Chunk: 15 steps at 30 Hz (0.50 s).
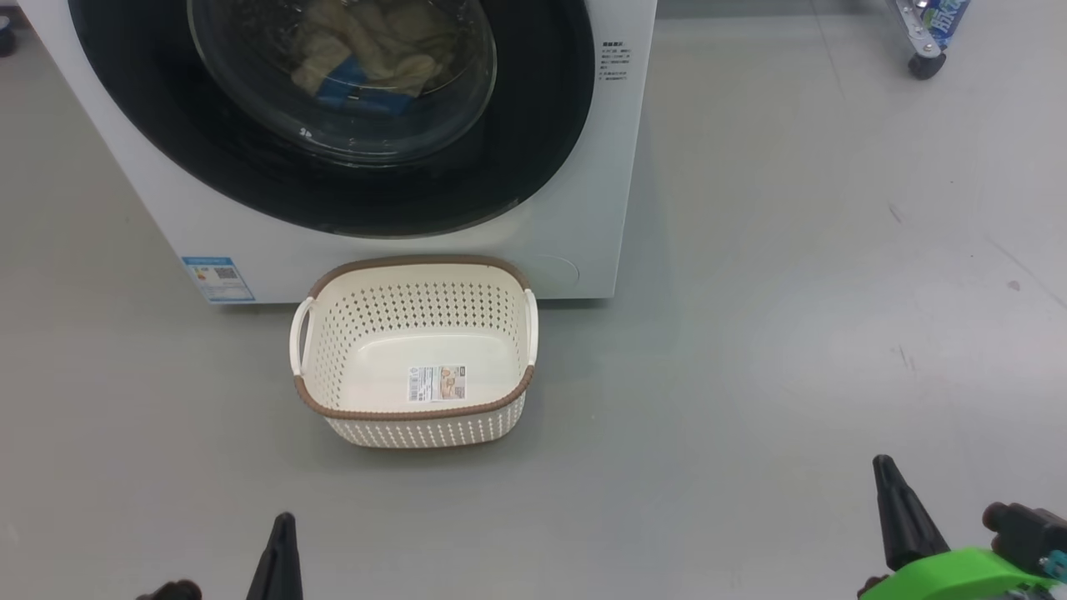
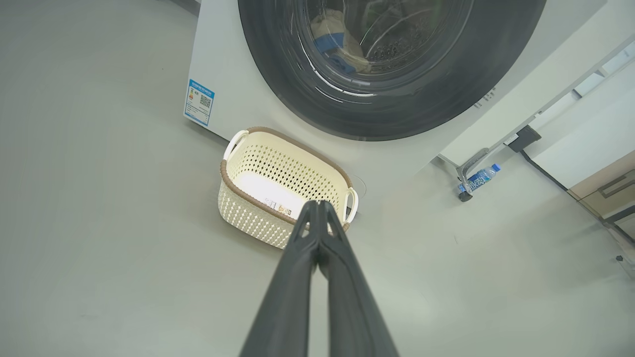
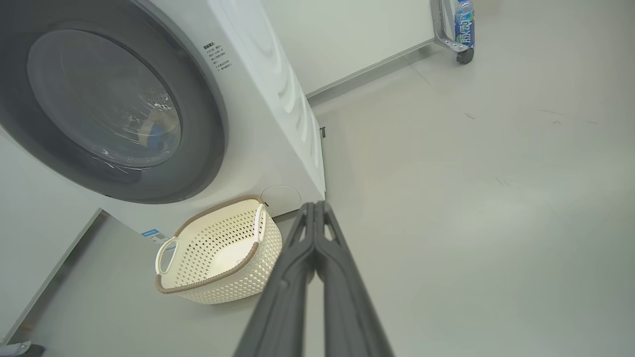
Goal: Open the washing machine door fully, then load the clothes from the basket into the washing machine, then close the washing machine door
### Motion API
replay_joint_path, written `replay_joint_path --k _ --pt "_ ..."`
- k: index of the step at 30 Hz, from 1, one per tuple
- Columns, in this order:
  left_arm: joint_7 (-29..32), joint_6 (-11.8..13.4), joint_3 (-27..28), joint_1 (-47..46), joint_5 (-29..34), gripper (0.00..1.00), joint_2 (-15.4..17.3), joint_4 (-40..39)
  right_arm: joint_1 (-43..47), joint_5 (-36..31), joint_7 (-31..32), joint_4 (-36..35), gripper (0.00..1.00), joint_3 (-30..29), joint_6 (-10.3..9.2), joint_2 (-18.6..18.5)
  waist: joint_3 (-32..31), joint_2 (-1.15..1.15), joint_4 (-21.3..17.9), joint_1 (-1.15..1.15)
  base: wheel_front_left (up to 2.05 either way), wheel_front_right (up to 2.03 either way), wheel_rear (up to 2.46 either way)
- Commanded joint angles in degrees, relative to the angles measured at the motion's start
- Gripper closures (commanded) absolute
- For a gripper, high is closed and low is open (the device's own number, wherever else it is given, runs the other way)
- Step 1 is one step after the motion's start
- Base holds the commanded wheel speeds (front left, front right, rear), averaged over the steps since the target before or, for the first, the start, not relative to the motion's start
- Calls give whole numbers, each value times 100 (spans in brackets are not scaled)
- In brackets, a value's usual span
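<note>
The white washing machine (image 1: 583,217) stands ahead with its black-rimmed door (image 1: 533,142) shut flat against the front. Through the glass bowl I see the pale-yellow clothes (image 1: 375,46) with blue trim inside the drum; the left wrist view shows the clothes (image 2: 337,42) too. The cream basket (image 1: 414,350) sits empty on the floor right before the machine, label sticker on its bottom. My left gripper (image 1: 283,523) is shut at the lower left, well short of the basket. My right gripper (image 1: 884,467) is shut at the lower right, with nothing held.
Grey floor (image 1: 750,333) spreads to the right of the machine. A metal frame on a castor (image 1: 924,62) holding a water bottle (image 3: 464,22) stands at the far right. A blue label sticker (image 1: 218,278) marks the machine's lower left corner. A white wall (image 3: 347,39) runs behind.
</note>
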Motion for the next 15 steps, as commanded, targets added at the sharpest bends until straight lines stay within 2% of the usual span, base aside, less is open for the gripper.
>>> replay_joint_path --k 1,15 --pt "34 -10 89 -245 -150 100 83 -152 -289 181 31 -169 100 -20 -4 -80 -2 0 3 0 0 0 0" --pt "234 -12 195 -371 -994 100 124 -137 -425 1118 258 -168 100 -30 -7 -103 -25 0 33 0 0 0 0"
